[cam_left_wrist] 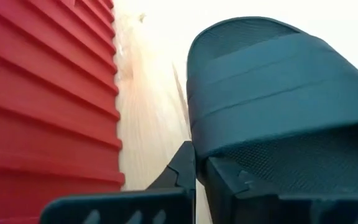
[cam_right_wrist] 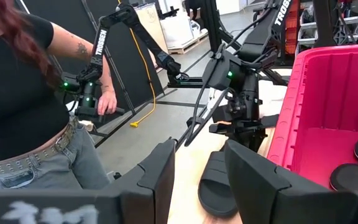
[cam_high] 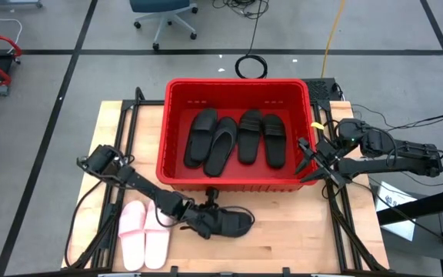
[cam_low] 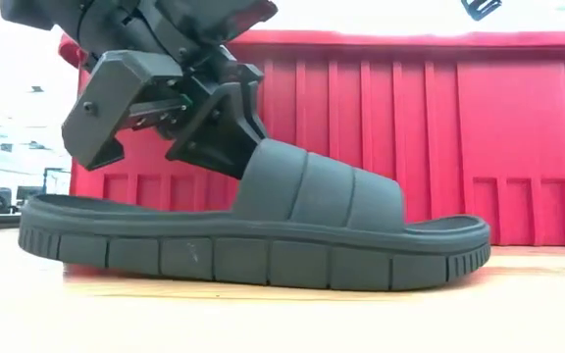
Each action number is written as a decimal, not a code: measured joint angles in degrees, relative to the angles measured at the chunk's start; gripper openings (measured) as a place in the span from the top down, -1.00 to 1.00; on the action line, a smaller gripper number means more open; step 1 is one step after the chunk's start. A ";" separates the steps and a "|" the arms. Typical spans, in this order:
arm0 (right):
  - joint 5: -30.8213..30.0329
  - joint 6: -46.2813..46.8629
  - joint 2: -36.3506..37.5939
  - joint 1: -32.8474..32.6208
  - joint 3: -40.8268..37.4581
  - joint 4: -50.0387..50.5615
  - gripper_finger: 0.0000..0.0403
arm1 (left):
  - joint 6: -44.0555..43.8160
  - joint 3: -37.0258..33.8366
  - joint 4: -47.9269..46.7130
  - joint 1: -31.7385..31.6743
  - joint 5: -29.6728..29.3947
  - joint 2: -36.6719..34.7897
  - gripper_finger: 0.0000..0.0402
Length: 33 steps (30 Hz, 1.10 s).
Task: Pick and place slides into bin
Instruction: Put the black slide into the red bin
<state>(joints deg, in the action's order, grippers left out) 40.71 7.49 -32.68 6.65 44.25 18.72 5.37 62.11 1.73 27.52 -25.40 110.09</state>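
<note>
Beside the red bin, on the surface: black slide gripped.
Left fingers clenched on its strap; right fingers spread apart, holding nothing, near the bin's side.

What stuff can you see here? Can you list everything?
Bin: one, red, at the far middle of the table.
Black slides in the bin: four, lying side by side on its floor.
Black slide on the table: one, flat on its sole just in front of the bin.
Pink slides: two, pale pink, side by side at the table's near left.
Table: one, light wood.
Person: one, black top and jeans, standing at the near side of the table.
Left claw: shut on the strap of the black slide on the table.
Right claw: open, at the bin's right edge.
</note>
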 joint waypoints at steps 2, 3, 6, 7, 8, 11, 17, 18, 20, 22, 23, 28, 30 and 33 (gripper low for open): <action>0.00 0.00 -0.01 0.01 0.00 0.00 0.36 | -0.01 0.02 0.03 -0.32 0.60 0.00 0.95; -0.02 0.00 -0.01 -0.01 0.00 0.00 0.36 | 0.13 0.02 0.03 -0.39 0.75 0.00 0.95; -0.04 0.00 -0.01 -0.01 0.00 0.00 0.36 | 0.63 0.04 -0.36 -0.50 1.24 -0.58 0.98; -0.04 0.00 -0.01 0.01 0.00 0.00 0.36 | 0.56 0.04 -0.49 -0.53 1.97 -0.96 0.98; -0.07 0.00 0.00 0.00 0.00 0.00 0.36 | 0.52 0.04 -0.50 -0.64 2.75 -1.42 0.98; -0.09 0.00 -0.01 0.01 0.00 0.00 0.36 | 0.33 0.04 -2.17 -1.27 5.98 -3.90 0.99; -0.11 0.00 0.00 0.01 0.00 -0.14 0.36 | -1.99 0.04 -7.10 -2.66 10.41 -10.20 0.99; -0.11 0.00 -0.01 0.01 0.00 -0.20 0.36 | -1.83 -0.04 -8.00 -2.70 10.73 -11.33 0.99; -0.11 0.00 0.01 0.01 0.00 -0.25 0.36 | -2.22 0.99 -8.64 -2.85 11.70 -13.49 0.99; -0.09 0.00 0.01 -0.01 0.00 -0.44 0.36 | -2.75 3.18 -11.66 -2.79 12.35 -15.51 0.99; -0.13 0.00 0.01 0.01 0.00 -0.44 0.36 | -2.55 4.77 -14.19 -2.80 12.31 -15.89 0.99; -0.11 -0.02 0.01 0.01 0.00 -0.45 0.36 | -0.63 15.02 -27.34 -2.77 12.06 -15.82 0.99; -0.13 -0.29 -0.01 0.01 0.02 -0.46 0.36 | -0.56 18.98 -30.62 -2.81 12.71 -15.96 1.00; -0.11 -0.78 -0.01 0.01 0.00 -0.44 0.36 | -0.55 23.94 -36.94 -3.21 11.94 -15.90 1.00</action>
<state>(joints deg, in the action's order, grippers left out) 40.60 6.71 -32.68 6.66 44.25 18.28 4.82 86.05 -35.21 24.32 -13.46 94.19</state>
